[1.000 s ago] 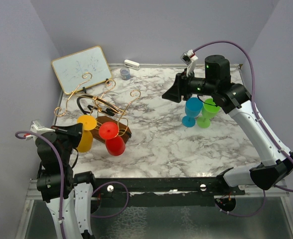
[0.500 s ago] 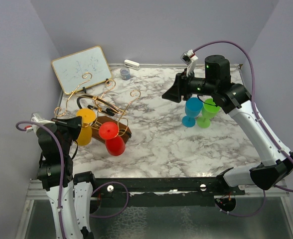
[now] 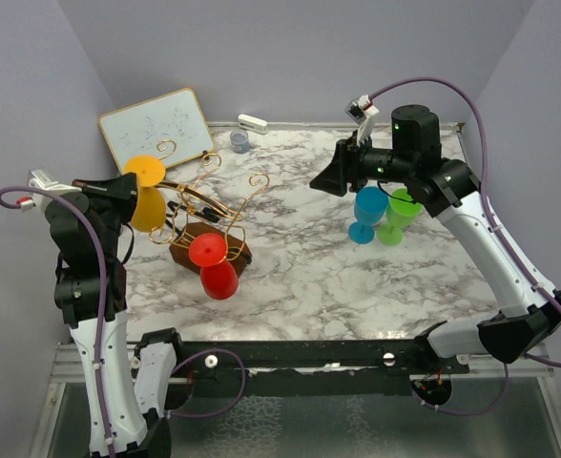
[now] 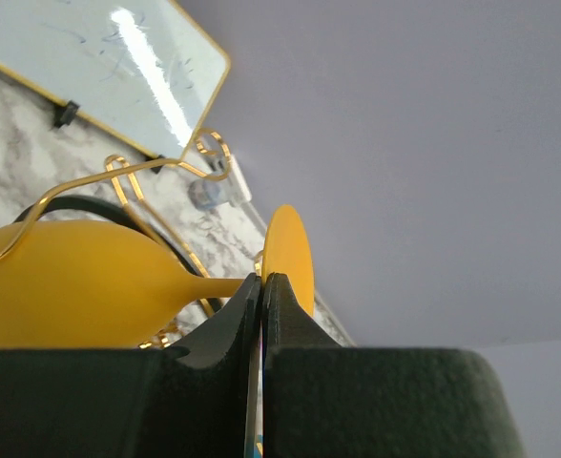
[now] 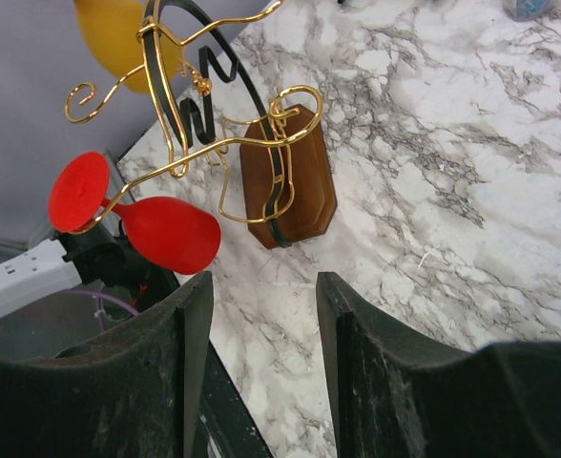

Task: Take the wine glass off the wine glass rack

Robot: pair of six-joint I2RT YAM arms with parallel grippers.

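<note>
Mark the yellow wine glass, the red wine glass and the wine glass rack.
yellow wine glass [image 4: 71, 291]: left wrist view, bowl.
red wine glass [image 5: 171, 234]: right wrist view, bowl.
wine glass rack [image 5: 315, 187]: right wrist view, wooden base.

Light falls soft and even from above on my bench [image 3: 357, 277], bright, with only faint shadows. Through my left wrist camera a white streak of glare crosses the whiteboard [image 4: 118, 72], and my left claw [image 4: 262, 279] looms close, black and soft-edged. In the right wrist view my right claw [image 5: 261, 286] is a dark blur along the bottom, while the marble beyond is sharp.
</note>
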